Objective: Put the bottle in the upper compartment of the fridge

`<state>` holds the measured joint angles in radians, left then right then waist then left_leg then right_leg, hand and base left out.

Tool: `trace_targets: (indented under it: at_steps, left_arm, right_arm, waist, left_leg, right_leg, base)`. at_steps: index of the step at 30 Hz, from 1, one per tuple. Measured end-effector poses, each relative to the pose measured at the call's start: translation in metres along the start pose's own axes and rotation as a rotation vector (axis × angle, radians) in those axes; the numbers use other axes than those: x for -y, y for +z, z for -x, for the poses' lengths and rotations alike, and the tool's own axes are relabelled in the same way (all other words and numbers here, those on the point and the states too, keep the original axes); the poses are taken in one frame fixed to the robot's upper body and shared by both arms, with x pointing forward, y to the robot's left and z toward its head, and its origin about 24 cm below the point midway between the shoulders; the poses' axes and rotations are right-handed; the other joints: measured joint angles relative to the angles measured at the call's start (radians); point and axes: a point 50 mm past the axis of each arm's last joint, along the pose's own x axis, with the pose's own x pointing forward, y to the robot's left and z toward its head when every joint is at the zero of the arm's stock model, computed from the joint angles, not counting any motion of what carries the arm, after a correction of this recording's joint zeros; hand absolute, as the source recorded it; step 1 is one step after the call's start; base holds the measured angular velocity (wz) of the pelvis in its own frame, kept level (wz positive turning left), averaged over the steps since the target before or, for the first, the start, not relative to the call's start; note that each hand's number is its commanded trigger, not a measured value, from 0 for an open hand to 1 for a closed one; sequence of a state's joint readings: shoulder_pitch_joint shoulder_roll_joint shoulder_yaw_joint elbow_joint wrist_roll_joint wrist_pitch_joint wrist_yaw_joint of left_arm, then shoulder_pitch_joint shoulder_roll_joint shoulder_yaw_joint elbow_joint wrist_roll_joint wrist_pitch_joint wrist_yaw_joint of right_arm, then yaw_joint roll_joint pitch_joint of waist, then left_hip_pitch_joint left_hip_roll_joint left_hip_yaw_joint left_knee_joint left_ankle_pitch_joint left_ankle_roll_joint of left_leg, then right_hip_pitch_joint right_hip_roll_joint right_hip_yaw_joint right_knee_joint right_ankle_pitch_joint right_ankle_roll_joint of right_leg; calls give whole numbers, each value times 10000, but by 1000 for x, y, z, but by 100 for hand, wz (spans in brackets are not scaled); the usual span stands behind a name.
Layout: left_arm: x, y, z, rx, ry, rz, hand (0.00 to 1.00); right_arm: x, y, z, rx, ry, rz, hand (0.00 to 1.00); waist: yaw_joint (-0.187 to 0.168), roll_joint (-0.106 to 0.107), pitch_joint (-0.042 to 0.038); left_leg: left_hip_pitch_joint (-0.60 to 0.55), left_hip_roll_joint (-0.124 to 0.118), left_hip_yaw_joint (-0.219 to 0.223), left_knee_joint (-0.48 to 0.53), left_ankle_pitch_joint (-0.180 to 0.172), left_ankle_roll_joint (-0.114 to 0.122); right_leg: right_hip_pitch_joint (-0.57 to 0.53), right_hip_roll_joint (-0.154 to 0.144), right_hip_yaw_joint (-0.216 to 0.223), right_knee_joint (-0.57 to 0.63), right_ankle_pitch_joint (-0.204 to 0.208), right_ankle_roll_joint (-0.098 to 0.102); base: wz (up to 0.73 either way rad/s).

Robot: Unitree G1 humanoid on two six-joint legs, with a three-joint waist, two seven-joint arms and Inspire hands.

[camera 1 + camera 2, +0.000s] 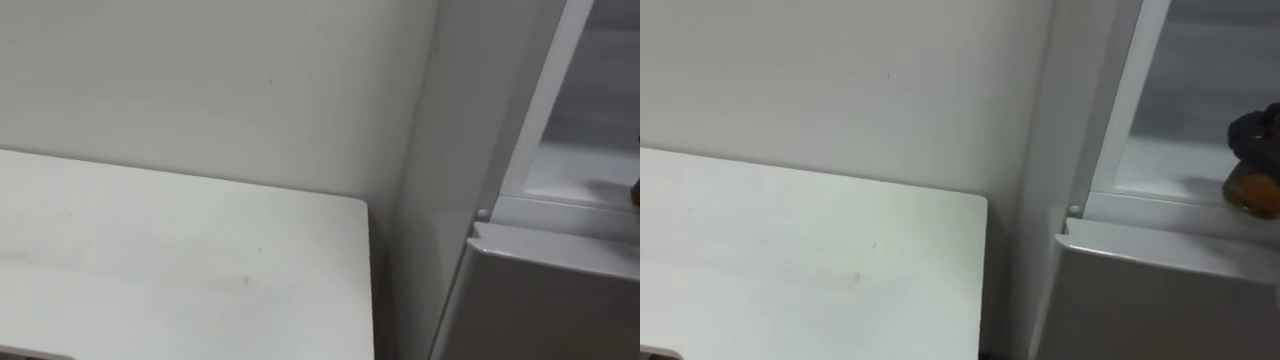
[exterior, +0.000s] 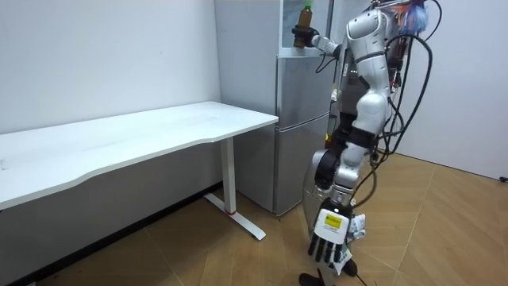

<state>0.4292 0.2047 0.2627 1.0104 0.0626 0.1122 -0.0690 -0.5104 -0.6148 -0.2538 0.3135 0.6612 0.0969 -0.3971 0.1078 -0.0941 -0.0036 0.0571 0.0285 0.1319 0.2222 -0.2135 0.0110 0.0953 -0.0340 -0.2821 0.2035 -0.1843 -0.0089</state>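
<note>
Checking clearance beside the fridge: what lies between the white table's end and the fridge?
Nothing: a narrow bare gap separates the table from the fridge, seen in both eye views.

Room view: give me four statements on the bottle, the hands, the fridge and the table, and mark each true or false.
1. The right hand holds the bottle up at the open upper compartment of the fridge. True.
2. The left hand grips the fridge's lower door. False: it hangs low beside the robot with relaxed fingers, and the lower door is shut.
3. The white table stands on the room view's left of the fridge. True.
4. The bottle stands on the table. False: it is up in the right hand at the fridge.
</note>
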Motion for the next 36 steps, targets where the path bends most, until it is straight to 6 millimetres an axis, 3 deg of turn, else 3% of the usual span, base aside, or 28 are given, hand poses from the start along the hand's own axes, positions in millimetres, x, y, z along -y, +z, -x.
trace_targets:
  at_steps: [6, 14, 22, 27, 28, 31, 33, 34, 36]
  left_arm:
    - [-3, -11, 2, -263, 116, 452, 0]
    - [-4, -2, 1, -5, 164, 649, 0]
    - [-5, -4, 3, 68, 357, 775, 0]
    - [-7, -3, 3, 158, 413, 940, 0]
    - [-8, -3, 3, 151, 426, 929, 0]
    - [-12, -1, 3, 196, 470, 649, 0]
    - [-14, 2, 3, 274, 489, 552, 0]
    - [-15, 5, 2, 365, 475, 782, 0]
    - [-16, 9, 2, 517, 478, 974, 0]
  right_arm:
    - [-1, 3, -1, 106, -231, -2, 100]
    - [-10, 1, -9, -154, -45, 218, 100]
    - [4, 4, -17, 9, -452, 742, 100]
    - [-1, 14, -23, 710, -741, 919, 100]
    - [-2, 18, -24, 971, -753, 975, 100]
    - [-2, 21, -24, 1431, -785, 1561, 100]
    - [-6, 22, -25, 1569, -684, 1636, 61]
    - [-9, 24, -27, 1616, -673, 1580, 0]
    - [-9, 24, -30, 1601, -770, 1544, 0]
  waist:
    - [230, 143, -73]
    - [290, 39, -41]
    - [348, 99, -6]
    - [379, 308, 33]
    - [411, 388, 68]
    - [612, 490, 78]
    - [638, 480, 75]
    - [641, 482, 77]
    - [665, 483, 75]
  left_leg:
    - [-98, -50, -188, 21, 8, 4]
    - [-207, -102, -452, 161, 11, 4]
    - [-385, -257, -975, 232, 12, 4]
    - [-1142, -231, -1257, 647, 9, 0]
    - [-1291, -233, -1354, 732, 10, 0]
    - [-1519, -214, -1384, 836, 18, -10]
    - [-1727, -194, -1388, 887, 35, -37]
    - [-1875, -198, -1388, 942, 45, -50]
    - [-2011, -185, -1390, 1054, 52, -57]
  right_leg:
    - [3, -76, -228, 5, -6, -6]
    - [80, -155, -549, -30, -98, -33]
    - [254, -167, -1108, -171, -141, 21]
    - [-197, -163, -1419, -83, -120, -12]
    - [-324, -167, -1457, 1, -118, -15]
    - [-515, -176, -1467, 30, -102, -45]
    - [-702, -177, -1440, 38, -64, -108]
    - [-825, -159, -1428, 35, -29, -159]
    - [-897, -137, -1435, 39, -10, -188]
  base:
    - [8]
    - [11]
    - [21]
    - [19]
    - [15]
    - [2]
    - [-5]
    - [-4]
    - [0]
